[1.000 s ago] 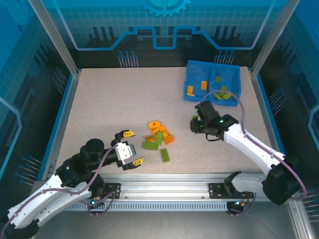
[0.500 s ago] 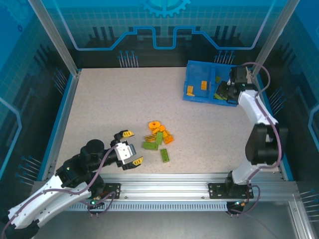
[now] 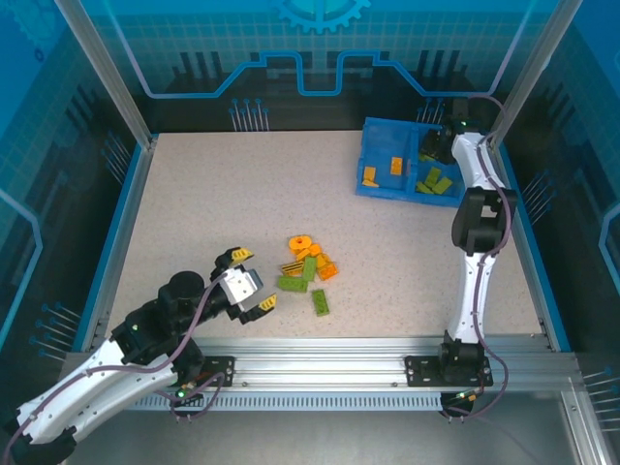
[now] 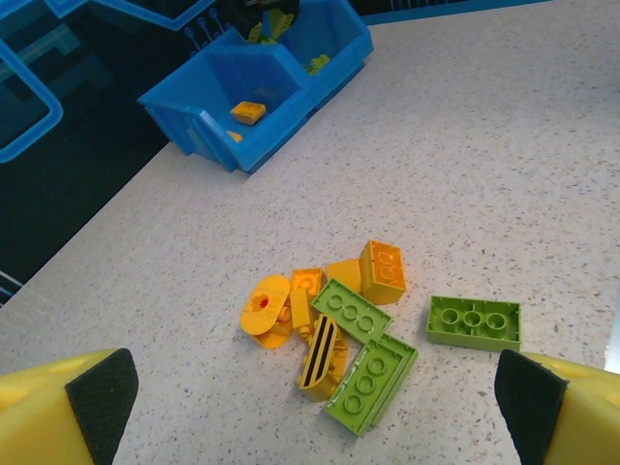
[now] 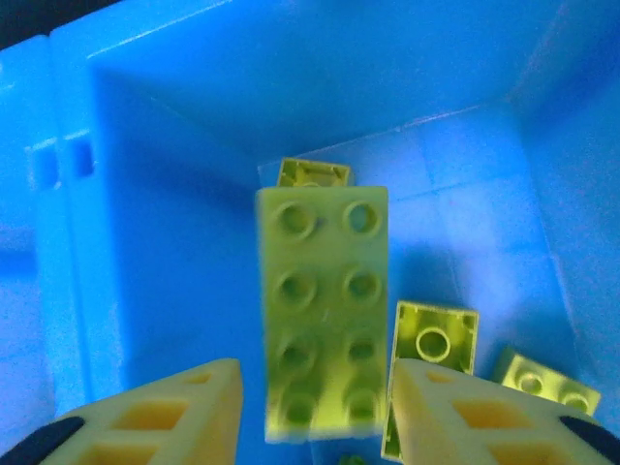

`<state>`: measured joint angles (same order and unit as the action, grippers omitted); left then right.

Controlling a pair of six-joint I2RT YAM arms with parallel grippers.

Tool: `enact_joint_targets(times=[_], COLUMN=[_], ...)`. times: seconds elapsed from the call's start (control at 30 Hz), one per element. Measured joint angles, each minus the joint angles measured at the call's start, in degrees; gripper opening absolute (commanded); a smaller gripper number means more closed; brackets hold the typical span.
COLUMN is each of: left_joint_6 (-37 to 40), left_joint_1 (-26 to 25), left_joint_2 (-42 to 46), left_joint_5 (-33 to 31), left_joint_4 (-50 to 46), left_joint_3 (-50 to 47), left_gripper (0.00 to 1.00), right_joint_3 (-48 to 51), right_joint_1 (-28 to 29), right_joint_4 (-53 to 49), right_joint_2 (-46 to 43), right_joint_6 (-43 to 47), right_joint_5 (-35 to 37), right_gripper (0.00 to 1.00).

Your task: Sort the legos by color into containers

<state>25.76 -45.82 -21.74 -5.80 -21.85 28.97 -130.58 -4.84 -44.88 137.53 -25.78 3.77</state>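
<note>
Currently on the table: two grippers, bricks, bin

Left gripper (image 3: 247, 281): near the front edge, jaws wide apart, empty.
Pile (image 3: 308, 267): orange and green bricks mid-table, near the gripper's right. A stray green brick (image 3: 320, 302) lies just beside it.
Bin (image 3: 366, 155): far right corner. Orange bricks (image 3: 395, 165) are in its left compartment, green ones (image 3: 433, 181) in its right.
Right gripper (image 5: 312, 397): over the right compartment, a long green brick (image 5: 320, 291) between its fingers. Gripped or loose, cannot tell.

Green lego (image 5: 322, 315) blurred; R gripper (image 5: 315, 421) fingers cut off
</note>
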Motion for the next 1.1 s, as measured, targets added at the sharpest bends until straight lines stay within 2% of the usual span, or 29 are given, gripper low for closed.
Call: enact_joint_targets(times=[0.17, 0.3, 0.47, 0.63, 0.77, 0.87, 1.0, 1.1], left_joint_6=[-2.36, -5.31, -12.55, -23.67, -33.73, -42.75, -55.82, -63.49], left_joint_1=[0.0, 0.2, 0.61, 0.83, 1.79, 3.96, 7.37, 8.33], left_joint_2=[-1.38, -2.73, -7.56, -18.75, -29.55, -37.94, -48.13, -55.87], left_joint_5=[-2.08, -3.04, -4.85, -6.36, -7.74, -8.61, -8.85, -9.46], left_joint_4=[0.9, 1.36, 0.52, -0.66, -1.88, -4.28, -5.01, -6.78], left_joint_3=[0.0, 0.02, 3.74, 13.18, 18.8, 22.67, 25.73, 28.94], left_gripper=[0.99, 0.99, 0.99, 0.99, 0.99, 0.99, 0.99, 0.99], right_joint_3=[-1.14, 5.66, 25.18, 42.62, 54.58, 61.4, 68.7, 71.56], right_joint_1=[-0.24, -0.46, -0.48, -0.46, 1.14, 6.1, 18.97, 28.3], right_joint_4=[-3.21, -2.19, 1.64, 6.64, 8.79, 9.03, 8.68, 8.24], right_joint_2=[0.39, -4.02, -17.99, -33.77, -47.32, -56.98, -68.7, -73.7], right_joint_6=[-0.04, -0.02, -0.92, -2.08, -2.21, -2.23, -2.73, -4.17], right_joint_5=[-0.15, -1.2, -4.13, -7.98, -11.08, -11.93, -12.61, -13.4], right_gripper=[0.51, 0.51, 0.52, 0.54, 0.6, 0.64, 0.71, 0.77])
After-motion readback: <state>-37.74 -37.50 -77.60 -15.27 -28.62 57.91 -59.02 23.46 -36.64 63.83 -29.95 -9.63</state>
